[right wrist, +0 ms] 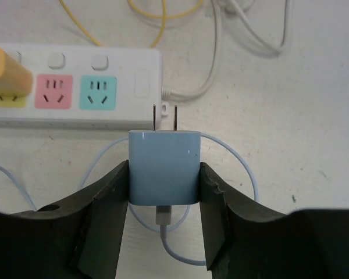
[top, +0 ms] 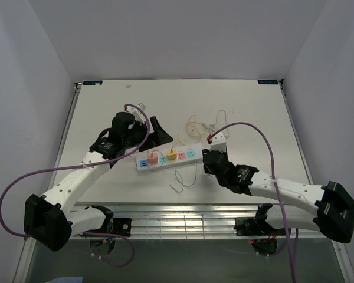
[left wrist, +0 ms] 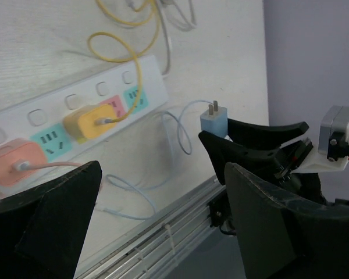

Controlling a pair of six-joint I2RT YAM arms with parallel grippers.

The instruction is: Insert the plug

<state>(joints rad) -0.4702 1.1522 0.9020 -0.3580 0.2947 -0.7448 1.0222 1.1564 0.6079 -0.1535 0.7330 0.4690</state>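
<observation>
Blue plug (right wrist: 164, 167) sits clamped in the right hand (right wrist: 164, 174), prongs toward 12 o'clock; left hand (left wrist: 163, 174) spread wide.

- A white table (top: 253, 106) fills the middle of the top view, its surface matte.
- Plain pale lilac-grey walls close it in on three sides: the left wall (top: 23, 88), the back wall (top: 177, 35) and the right wall (top: 336, 76).
- A small teal label (top: 92, 82) sits at the table's far left corner.
- A slotted aluminium rail (top: 177, 221) runs along the near edge.
- Below it shows a dull grey-green floor (top: 194, 265).
- The light is soft and even, and shadows are faint.
</observation>
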